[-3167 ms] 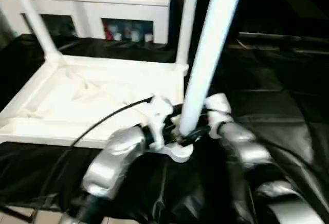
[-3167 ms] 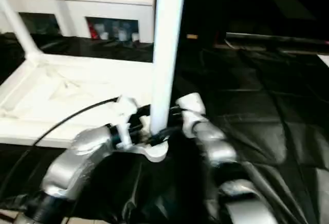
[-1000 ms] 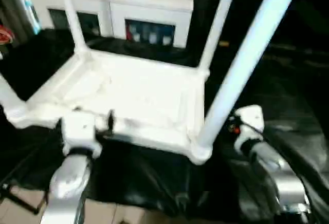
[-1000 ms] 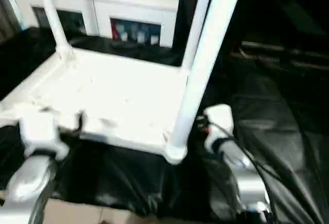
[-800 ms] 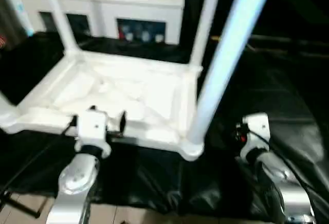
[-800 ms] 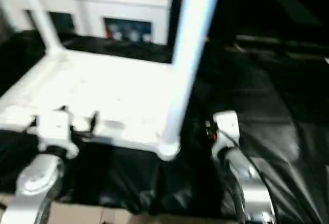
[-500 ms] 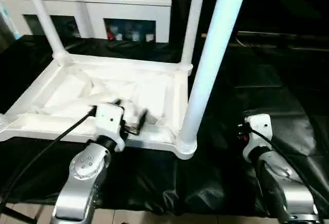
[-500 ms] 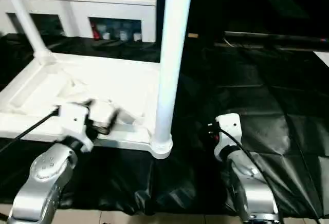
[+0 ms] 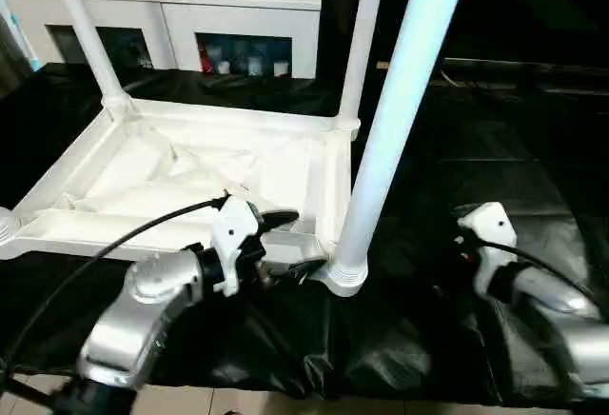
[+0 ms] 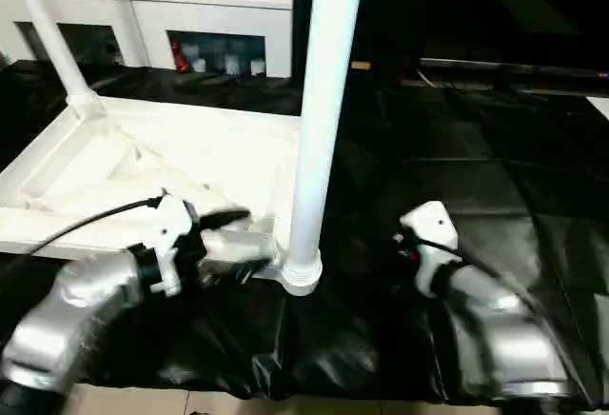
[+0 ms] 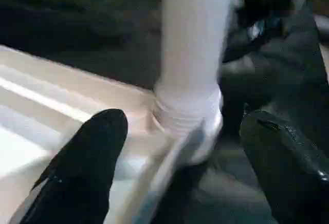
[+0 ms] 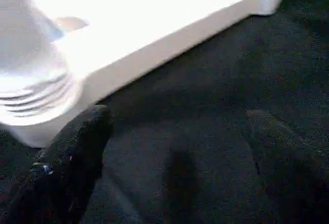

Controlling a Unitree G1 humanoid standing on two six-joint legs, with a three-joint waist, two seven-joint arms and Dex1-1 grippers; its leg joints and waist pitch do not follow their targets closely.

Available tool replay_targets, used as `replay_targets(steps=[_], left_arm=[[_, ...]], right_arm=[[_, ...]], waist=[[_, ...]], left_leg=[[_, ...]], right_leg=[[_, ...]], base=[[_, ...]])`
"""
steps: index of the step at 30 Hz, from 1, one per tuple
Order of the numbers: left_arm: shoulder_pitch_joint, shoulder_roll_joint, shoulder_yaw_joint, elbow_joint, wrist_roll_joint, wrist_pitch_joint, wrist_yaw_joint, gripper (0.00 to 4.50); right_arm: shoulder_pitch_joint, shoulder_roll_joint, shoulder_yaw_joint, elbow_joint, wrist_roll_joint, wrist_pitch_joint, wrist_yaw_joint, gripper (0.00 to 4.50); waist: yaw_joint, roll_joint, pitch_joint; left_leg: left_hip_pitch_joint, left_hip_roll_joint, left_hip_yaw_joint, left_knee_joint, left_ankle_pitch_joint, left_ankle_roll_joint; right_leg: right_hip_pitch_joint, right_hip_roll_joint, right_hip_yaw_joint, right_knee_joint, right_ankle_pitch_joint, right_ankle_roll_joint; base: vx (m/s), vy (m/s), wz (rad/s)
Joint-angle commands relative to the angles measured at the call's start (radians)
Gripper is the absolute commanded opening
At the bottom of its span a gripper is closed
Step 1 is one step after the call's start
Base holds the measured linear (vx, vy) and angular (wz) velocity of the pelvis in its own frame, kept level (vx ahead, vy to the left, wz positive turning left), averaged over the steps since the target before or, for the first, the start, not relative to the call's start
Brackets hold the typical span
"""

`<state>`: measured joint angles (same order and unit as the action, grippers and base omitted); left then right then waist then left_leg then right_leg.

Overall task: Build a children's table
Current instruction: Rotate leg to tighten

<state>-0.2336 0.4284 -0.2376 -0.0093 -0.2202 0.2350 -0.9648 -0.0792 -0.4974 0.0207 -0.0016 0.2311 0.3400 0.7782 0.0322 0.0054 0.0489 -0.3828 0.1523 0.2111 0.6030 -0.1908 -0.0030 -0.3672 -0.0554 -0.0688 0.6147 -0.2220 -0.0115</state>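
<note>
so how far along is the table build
Done: three legs stand in corners of the upturned table, including the near leg. In hand: nothing; left gripper and right gripper open. Left: near-left corner is cut off, so a fourth leg is unsure; then flipping upright.

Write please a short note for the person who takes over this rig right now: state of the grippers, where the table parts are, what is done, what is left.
Left gripper: open, empty, at the near rim of the table top, beside the near right leg.
Right gripper: open, empty, over the black sheet, to the right of that leg.
The table top lies upside down on the sheet. Legs stand in both far corners and the near right corner; the near left corner is at the picture's edge, so its leg cannot be confirmed.
Left: check that fourth corner, check that all legs sit firm, then turn the table upright.
</note>
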Motion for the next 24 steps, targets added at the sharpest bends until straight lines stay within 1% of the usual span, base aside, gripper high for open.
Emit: replay_targets(steps=[1, 2, 3, 4, 5, 6, 7, 8, 9, 10, 12, 13, 14, 15, 16, 17, 19, 20, 21, 22, 23, 24], left_arm=[[-0.013, 0.009, -0.020, 0.018, 0.027, -0.016, -0.022, 3.86], [-0.048, 0.020, -0.054, 0.090, 0.083, -0.061, -0.038, 3.67], [-0.048, 0.020, -0.054, 0.090, 0.083, -0.061, -0.038, 3.65], [-0.068, 0.018, -0.060, 0.127, 0.109, -0.086, -0.030, 3.65], [-0.091, 0.020, -0.067, 0.163, 0.124, -0.109, -0.035, 3.47], [-0.117, 0.023, -0.074, 0.198, 0.135, -0.126, -0.043, 3.31], [-0.117, 0.023, -0.074, 0.198, 0.135, -0.126, -0.043, 3.31], [-0.155, 0.031, -0.084, 0.244, 0.141, -0.146, -0.072, 3.18], [-0.155, 0.031, -0.084, 0.244, 0.141, -0.146, -0.072, 3.18], [-0.172, 0.034, -0.088, 0.263, 0.142, -0.151, -0.086, 3.13], [-0.184, 0.037, -0.092, 0.275, 0.144, -0.154, -0.097, 2.90], [-0.199, 0.037, -0.096, 0.298, 0.148, -0.166, -0.107, 2.82], [-0.220, 0.037, -0.101, 0.327, 0.151, -0.178, -0.122, 2.78], [-0.232, 0.037, -0.104, 0.346, 0.154, -0.186, -0.131, 2.75], [-0.234, 0.036, -0.104, 0.349, 0.154, -0.187, -0.132, 2.68], [-0.247, 0.034, -0.106, 0.371, 0.155, -0.192, -0.142, 2.45], [-0.258, 0.032, -0.111, 0.391, 0.156, -0.194, -0.159, 2.39], [-0.277, 0.028, -0.118, 0.432, 0.167, -0.217, -0.178, 2.36], [-0.284, 0.027, -0.121, 0.448, 0.170, -0.226, -0.185, 2.33], [-0.289, 0.025, -0.123, 0.459, 0.172, -0.233, -0.188, 2.12], [-0.298, 0.022, -0.125, 0.478, 0.175, -0.243, -0.194, 2.01], [-0.303, 0.021, -0.127, 0.487, 0.177, -0.248, -0.199, 2.01]], right_arm=[[0.002, -0.014, 0.015, -0.032, 0.009, 0.007, 0.029, 4.50], [0.008, -0.023, 0.038, -0.056, 0.014, 0.012, 0.061, 4.50], [0.008, -0.023, 0.038, -0.056, 0.014, 0.012, 0.061, 4.50], [0.008, -0.022, 0.047, -0.066, 0.017, 0.014, 0.069, 4.50], [0.008, -0.024, 0.058, -0.073, 0.020, 0.016, 0.079, 4.50], [0.006, -0.029, 0.070, -0.080, 0.023, 0.019, 0.091, 4.50], [0.006, -0.029, 0.070, -0.080, 0.023, 0.019, 0.091, 4.50], [0.006, -0.038, 0.085, -0.085, 0.021, 0.021, 0.107, 4.50], [0.006, -0.038, 0.085, -0.085, 0.021, 0.021, 0.107, 4.50], [0.005, -0.040, 0.085, -0.086, 0.023, 0.023, 0.111, 4.50], [0.004, -0.041, 0.085, -0.087, 0.024, 0.025, 0.114, 4.50], [0.003, -0.044, 0.084, -0.088, 0.026, 0.029, 0.121, 4.50], [0.001, -0.049, 0.085, -0.087, 0.028, 0.034, 0.130, 4.50], [0.000, -0.052, 0.086, -0.087, 0.028, 0.037, 0.136, 4.50], [-0.001, -0.053, 0.087, -0.087, 0.028, 0.037, 0.136, 4.50], [-0.004, -0.056, 0.087, -0.086, 0.027, 0.040, 0.141, 4.50], [-0.005, -0.058, 0.088, -0.088, 0.027, 0.043, 0.144, 4.50], [-0.003, -0.063, 0.091, -0.093, 0.028, 0.044, 0.145, 4.50], [-0.003, -0.064, 0.092, -0.094, 0.029, 0.045, 0.145, 4.50], [-0.003, -0.065, 0.093, -0.095, 0.029, 0.045, 0.145, 4.50], [-0.002, -0.066, 0.093, -0.095, 0.027, 0.044, 0.147, 4.50], [-0.001, -0.067, 0.093, -0.096, 0.026, 0.044, 0.148, 4.50]], waist=[[0.000, 0.000, -0.052], [0.000, -0.002, -0.051], [0.000, -0.002, -0.052], [0.000, -0.001, -0.052], [-0.001, -0.002, -0.050], [0.002, 0.002, -0.052], [0.001, 0.001, -0.053], [0.003, 0.001, -0.054], [0.003, 0.001, -0.055], [0.004, 0.007, -0.056], [0.004, 0.004, -0.057], [0.004, 0.007, -0.058], [0.005, 0.012, -0.058], [0.006, 0.009, -0.060], [0.006, 0.007, -0.059], [0.007, 0.008, -0.059], [0.007, 0.009, -0.058], [0.007, 0.011, -0.059], [0.006, 0.009, -0.057], [0.006, 0.011, -0.059], [0.007, 0.010, -0.059], [0.007, 0.011, -0.059]], left_leg=[[0.029, 0.097, -0.053, -0.074, -0.199, 0.033], [0.028, 0.094, -0.053, -0.074, -0.213, 0.031], [0.030, 0.096, -0.053, -0.073, -0.216, 0.028], [0.028, 0.098, -0.055, -0.075, -0.214, 0.025], [0.026, 0.096, -0.055, -0.076, -0.216, 0.027], [0.030, 0.095, -0.055, -0.074, -0.223, 0.022], [0.030, 0.096, -0.055, -0.074, -0.222, 0.020], [0.030, 0.097, -0.056, -0.075, -0.219, 0.018], [0.030, 0.097, -0.056, -0.074, -0.212, 0.019], [0.029, 0.098, -0.057, -0.074, -0.207, 0.018], [0.027, 0.098, -0.056, -0.073, -0.193, 0.024], [0.027, 0.099, -0.056, -0.072, -0.185, 0.029], [0.027, 0.097, -0.056, -0.071, -0.183, 0.032], [0.030, 0.097, -0.055, -0.070, -0.188, 0.032], [0.030, 0.097, -0.054, -0.070, -0.190, 0.033], [0.029, 0.098, -0.054, -0.070, -0.191, 0.031], [0.028, 0.098, -0.055, -0.070, -0.191, 0.032], [0.028, 0.099, -0.056, -0.070, -0.189, 0.032], [0.028, 0.097, -0.054, -0.070, -0.190, 0.035], [0.029, 0.098, -0.055, -0.069, -0.198, 0.031], [0.029, 0.099, -0.056, -0.070, -0.197, 0.030], [0.029, 0.099, -0.055, -0.069, -0.197, 0.030]], right_leg=[[0.025, -0.107, 0.069, -0.079, -0.144, -0.204], [0.025, -0.105, 0.069, -0.084, -0.163, -0.200], [0.025, -0.108, 0.070, -0.082, -0.166, -0.200], [0.027, -0.110, 0.070, -0.080, -0.165, -0.201], [0.026, -0.108, 0.069, -0.084, -0.175, -0.199], [0.025, -0.110, 0.070, -0.085, -0.182, -0.197], [0.025, -0.109, 0.069, -0.084, -0.178, -0.197], [0.025, -0.110, 0.068, -0.082, -0.165, -0.206], [0.026, -0.111, 0.068, -0.079, -0.152, -0.211], [0.027, -0.112, 0.069, -0.077, -0.136, -0.217], [0.029, -0.112, 0.068, -0.073, -0.095, -0.234], [0.031, -0.113, 0.067, -0.070, -0.073, -0.242], [0.030, -0.112, 0.067, -0.071, -0.070, -0.242], [0.029, -0.111, 0.066, -0.071, -0.068, -0.243], [0.029, -0.111, 0.067, -0.072, -0.067, -0.246], [0.031, -0.114, 0.067, -0.071, -0.068, -0.252], [0.032, -0.115, 0.067, -0.072, -0.072, -0.254], [0.032, -0.114, 0.066, -0.071, -0.067, -0.255], [0.032, -0.113, 0.067, -0.073, -0.071, -0.254], [0.033, -0.115, 0.067, -0.072, -0.075, -0.253], [0.033, -0.116, 0.067, -0.071, -0.073, -0.256], [0.033, -0.116, 0.066, -0.072, -0.072, -0.259]], base=[[0.000, 0.000, 0.00], [0.000, 0.000, 0.00], [0.000, 0.000, 0.00], [0.000, 0.000, 0.00], [0.000, 0.000, 0.00], [0.000, 0.000, 0.00], [0.000, 0.000, 0.00], [0.000, 0.000, 0.00], [0.000, 0.000, 0.00], [0.000, 0.000, 0.00], [0.000, 0.000, 0.00], [0.000, 0.000, 0.00], [0.000, 0.000, 0.00], [0.000, 0.000, 0.00], [0.000, 0.000, 0.00], [0.000, 0.000, 0.00], [0.000, 0.000, 0.00], [0.000, 0.000, 0.00], [0.000, 0.000, 0.00], [0.000, 0.000, 0.00], [0.000, 0.000, 0.00], [0.000, 0.000, 0.00]])
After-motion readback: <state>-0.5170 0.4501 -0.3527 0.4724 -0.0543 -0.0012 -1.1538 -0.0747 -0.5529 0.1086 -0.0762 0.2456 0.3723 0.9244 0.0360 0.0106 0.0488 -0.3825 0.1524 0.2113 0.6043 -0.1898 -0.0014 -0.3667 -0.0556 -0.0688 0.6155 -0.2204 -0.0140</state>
